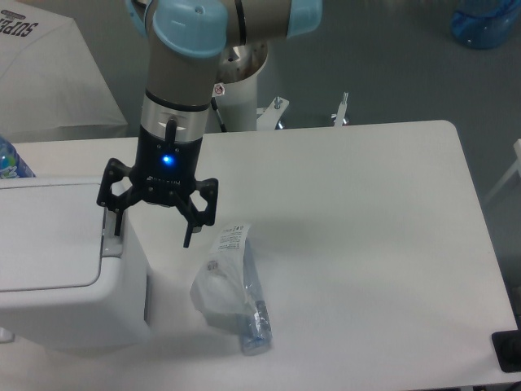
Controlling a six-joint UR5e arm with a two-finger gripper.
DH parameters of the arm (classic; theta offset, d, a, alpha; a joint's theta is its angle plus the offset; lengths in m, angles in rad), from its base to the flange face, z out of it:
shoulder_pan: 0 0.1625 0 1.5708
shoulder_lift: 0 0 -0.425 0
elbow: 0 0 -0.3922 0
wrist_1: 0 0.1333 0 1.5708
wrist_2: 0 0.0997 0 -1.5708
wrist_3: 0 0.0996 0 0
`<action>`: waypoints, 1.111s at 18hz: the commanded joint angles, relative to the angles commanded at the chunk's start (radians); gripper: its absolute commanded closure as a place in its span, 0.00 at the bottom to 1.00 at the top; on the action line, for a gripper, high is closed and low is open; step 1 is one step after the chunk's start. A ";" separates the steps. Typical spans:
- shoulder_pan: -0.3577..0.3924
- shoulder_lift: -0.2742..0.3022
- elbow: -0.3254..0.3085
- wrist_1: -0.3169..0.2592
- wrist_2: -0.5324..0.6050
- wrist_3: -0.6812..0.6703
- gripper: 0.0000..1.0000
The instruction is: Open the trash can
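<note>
The white boxy trash can (65, 269) stands at the left edge of the table, its flat lid (45, 240) down. A grey push-button strip (111, 236) runs along the lid's right edge. My gripper (153, 230) hangs over the can's right side with its jaws wide open. The left fingertip (116, 226) is right at the button strip; whether it touches I cannot tell. The right fingertip (189, 239) hangs beyond the can's side, above the table.
A small clear plastic bottle with a white wrapper (234, 285) lies on the table just right of the can. A blue bottle top (10, 159) shows at the far left. The white table (366, 228) stretches to the right. A white pedestal (241, 90) stands behind.
</note>
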 joint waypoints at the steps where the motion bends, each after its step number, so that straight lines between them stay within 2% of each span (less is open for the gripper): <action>1: 0.000 -0.002 -0.003 0.002 0.000 0.000 0.00; 16: 0.000 -0.003 -0.006 0.003 0.002 0.002 0.00; 20: 0.000 0.003 0.017 0.011 0.000 0.002 0.00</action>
